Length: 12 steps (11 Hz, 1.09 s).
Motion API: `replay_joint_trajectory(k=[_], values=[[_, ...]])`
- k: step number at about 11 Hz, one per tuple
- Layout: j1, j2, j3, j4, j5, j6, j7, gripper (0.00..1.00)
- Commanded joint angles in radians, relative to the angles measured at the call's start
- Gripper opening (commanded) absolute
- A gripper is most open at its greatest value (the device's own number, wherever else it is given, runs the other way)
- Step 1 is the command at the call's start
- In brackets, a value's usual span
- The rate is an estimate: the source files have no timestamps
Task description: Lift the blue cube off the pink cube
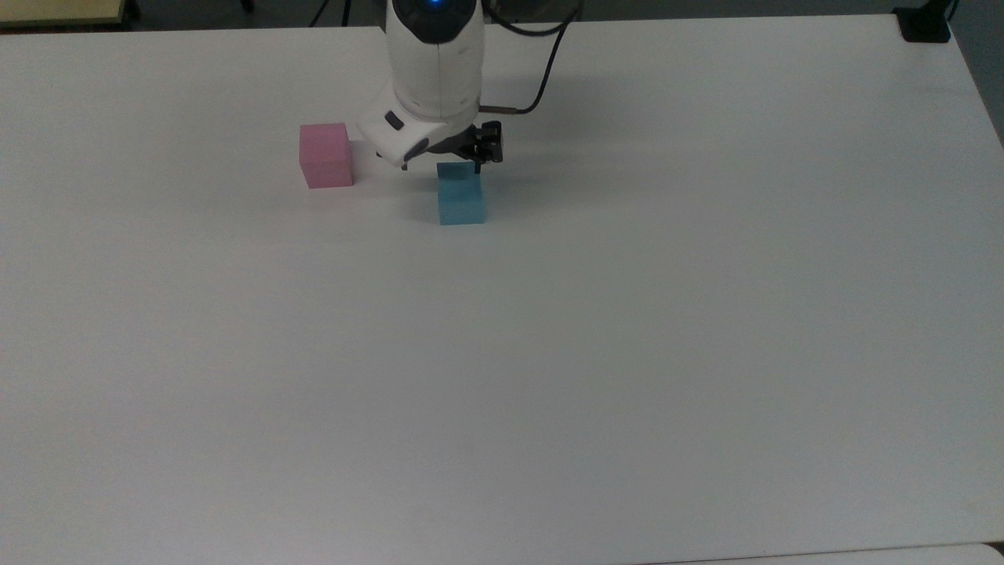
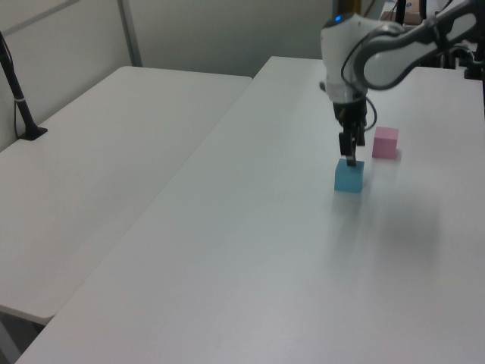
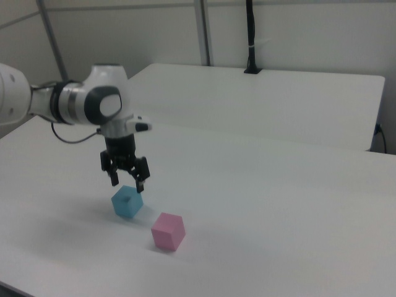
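The blue cube (image 1: 461, 202) (image 2: 348, 177) (image 3: 127, 201) rests on the white table, apart from the pink cube (image 1: 325, 155) (image 2: 385, 142) (image 3: 168, 231), which sits to the top view's left of it. My gripper (image 1: 464, 161) (image 2: 349, 158) (image 3: 127, 181) hangs just above the blue cube, open, its fingers spread wider than the cube and holding nothing. In the right view both fingertips clear the cube's top.
The white table (image 1: 549, 353) stretches wide around both cubes. A second white table (image 2: 98, 152) adjoins it on the left view's left, with a black post (image 2: 19, 98) clamped at its edge. A black mount (image 1: 924, 23) sits at the top view's far right corner.
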Motion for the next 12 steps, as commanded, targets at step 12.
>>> replay_joint_trajectory(k=[12], values=[[-0.045,-0.286,-0.26,0.312,0.015,-0.35,-0.191,1.0]])
